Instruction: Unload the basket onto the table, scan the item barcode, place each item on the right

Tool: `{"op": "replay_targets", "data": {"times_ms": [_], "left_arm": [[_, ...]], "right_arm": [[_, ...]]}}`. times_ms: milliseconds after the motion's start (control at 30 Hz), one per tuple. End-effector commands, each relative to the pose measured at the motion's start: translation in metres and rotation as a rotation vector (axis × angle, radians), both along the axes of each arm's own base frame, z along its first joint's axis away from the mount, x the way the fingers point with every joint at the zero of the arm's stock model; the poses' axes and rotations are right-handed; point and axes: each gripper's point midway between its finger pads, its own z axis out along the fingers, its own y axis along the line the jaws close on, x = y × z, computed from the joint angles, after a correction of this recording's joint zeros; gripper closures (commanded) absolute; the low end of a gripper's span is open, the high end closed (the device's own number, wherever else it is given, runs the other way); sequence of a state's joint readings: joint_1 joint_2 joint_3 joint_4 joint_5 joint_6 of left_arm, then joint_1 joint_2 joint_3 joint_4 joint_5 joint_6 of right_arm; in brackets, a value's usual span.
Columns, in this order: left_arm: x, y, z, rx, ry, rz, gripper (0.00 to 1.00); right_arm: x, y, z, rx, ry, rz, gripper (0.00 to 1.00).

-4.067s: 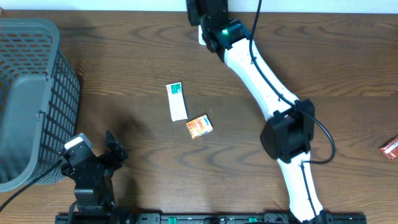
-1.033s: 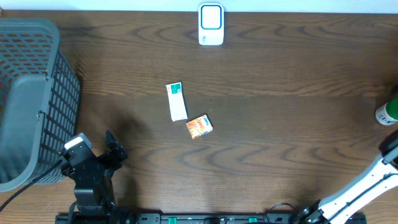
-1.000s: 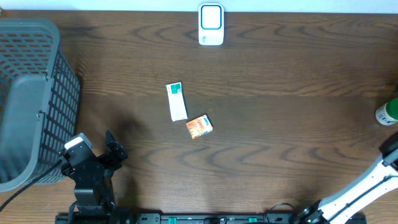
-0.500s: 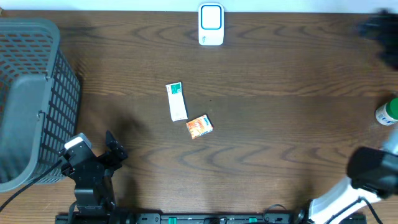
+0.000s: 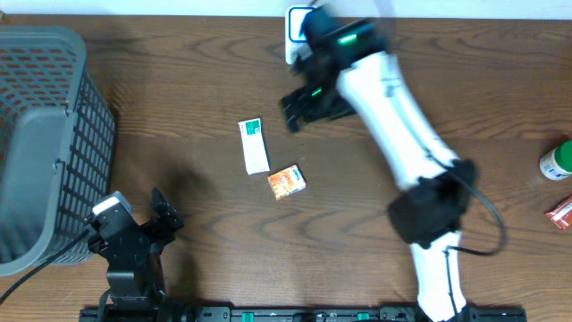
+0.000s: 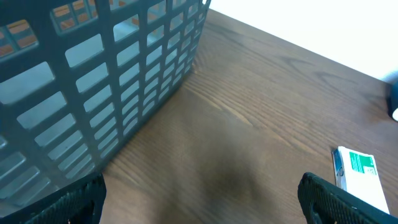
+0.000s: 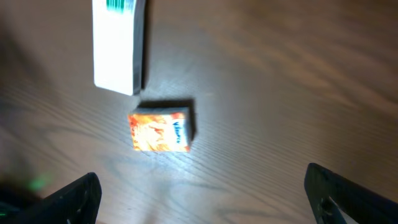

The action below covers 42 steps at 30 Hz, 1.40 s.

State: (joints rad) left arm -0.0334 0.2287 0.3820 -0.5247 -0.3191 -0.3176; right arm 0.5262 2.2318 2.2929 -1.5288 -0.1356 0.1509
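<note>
Two small items lie mid-table: a white box with a green end [image 5: 255, 146] and, just to its right and nearer me, an orange box [image 5: 286, 182]. The white barcode scanner [image 5: 294, 25] stands at the far edge, mostly covered by my right arm. My right gripper [image 5: 304, 100] hovers open above the table, just right of and beyond the white box. The right wrist view shows the white box [image 7: 118, 43] and the orange box [image 7: 160, 130] ahead of the empty, open gripper [image 7: 205, 205]. My left gripper [image 5: 156, 222] rests open at the front left.
A grey mesh basket [image 5: 40, 143] fills the left side and looms close in the left wrist view as the basket wall [image 6: 93, 81]. The white-and-green box [image 6: 360, 180] shows there at the right. A green-capped bottle [image 5: 556, 162] and a red packet [image 5: 561, 213] sit at the right edge.
My right arm has swung in fast from the right edge to above the table's middle, now covering most of the scanner. The boxes and the left arm have not moved.
</note>
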Motion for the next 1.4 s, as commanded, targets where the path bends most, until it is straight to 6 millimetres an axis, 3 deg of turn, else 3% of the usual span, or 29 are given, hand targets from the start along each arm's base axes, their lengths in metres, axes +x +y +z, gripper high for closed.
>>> {"op": "replay_targets", "data": {"times_ms": [0, 67, 200, 367, 633, 1033, 1067, 1167, 1200, 1367], "left_arm": [[0.000, 0.001, 0.000, -0.001, -0.003, 0.008, 0.02], [0.000, 0.001, 0.000, -0.001, -0.003, 0.008, 0.02], [0.000, 0.001, 0.000, -0.001, -0.003, 0.008, 0.01], [0.000, 0.001, 0.000, -0.001, -0.003, 0.008, 0.02], [0.000, 0.001, 0.000, -0.001, -0.003, 0.008, 0.01], [0.000, 0.001, 0.000, -0.001, -0.003, 0.008, 0.01], [0.000, 0.001, 0.000, -0.001, -0.003, 0.008, 0.01], [0.000, 0.001, 0.000, -0.001, -0.003, 0.008, 0.01], [0.000, 0.001, 0.000, -0.001, -0.003, 0.008, 0.01], [0.000, 0.001, 0.000, -0.001, -0.003, 0.008, 0.01]], "right_arm": [[-0.012, 0.015, -0.053, -0.147, 0.056, 0.091, 0.01], [-0.023, 0.026, -0.081, -0.186, 0.113, 0.127, 0.01], [-0.041, 0.036, -0.119, -0.247, 0.194, 0.156, 0.01], [-0.059, 0.047, -0.143, -0.287, 0.237, 0.205, 0.01], [-0.065, 0.057, -0.145, -0.287, 0.228, 0.231, 0.01], [-0.048, 0.041, -0.126, -0.299, 0.175, 0.197, 0.02], [-0.050, 0.042, -0.126, -0.288, 0.188, 0.196, 0.05], [-0.061, 0.047, -0.124, -0.251, 0.242, 0.192, 0.39], [-0.063, 0.047, -0.124, -0.245, 0.256, 0.191, 0.46], [-0.071, 0.049, -0.122, -0.236, 0.287, 0.175, 0.55]]}}
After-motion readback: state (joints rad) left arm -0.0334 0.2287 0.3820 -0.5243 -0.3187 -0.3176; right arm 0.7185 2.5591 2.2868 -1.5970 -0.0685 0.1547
